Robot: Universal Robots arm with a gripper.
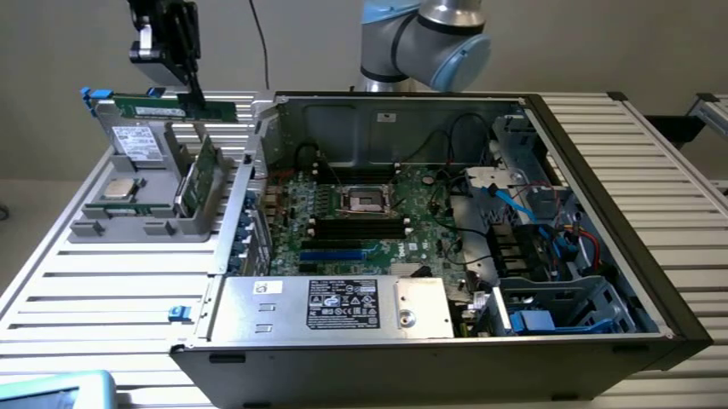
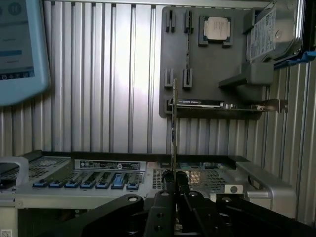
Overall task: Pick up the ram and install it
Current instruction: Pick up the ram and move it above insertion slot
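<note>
Pale slatted metal makes up the surface (image 1: 102, 290), which carries a grey holder and an open computer case. The ram (image 2: 174, 128) is clenched between the fingertips of the tool (image 2: 174, 180). In the wrist view it is seen edge-on, as a thin line running out from the fingertips across the nearer end of the grey holder (image 2: 212, 64). In the exterior view the tool hangs high over the far end of that holder, at the exterior view's upper left. A second green stick (image 1: 205, 175) stands on edge in the holder. Beside it are an expansion card (image 2: 222, 104) with a metal bracket, a square silver processor chip (image 2: 216, 28) and a grey drive (image 2: 274, 32) with a white label. To the exterior view's right of the holder lies the computer case (image 1: 592, 170), its side open. Inside are the green motherboard (image 1: 341, 183), a processor socket (image 1: 370, 200) and dark memory slots (image 1: 358, 226) next to it. A labelled power supply (image 1: 330, 302) sits at the near edge. The robot arm (image 1: 438, 38) rises behind the case.
</note>
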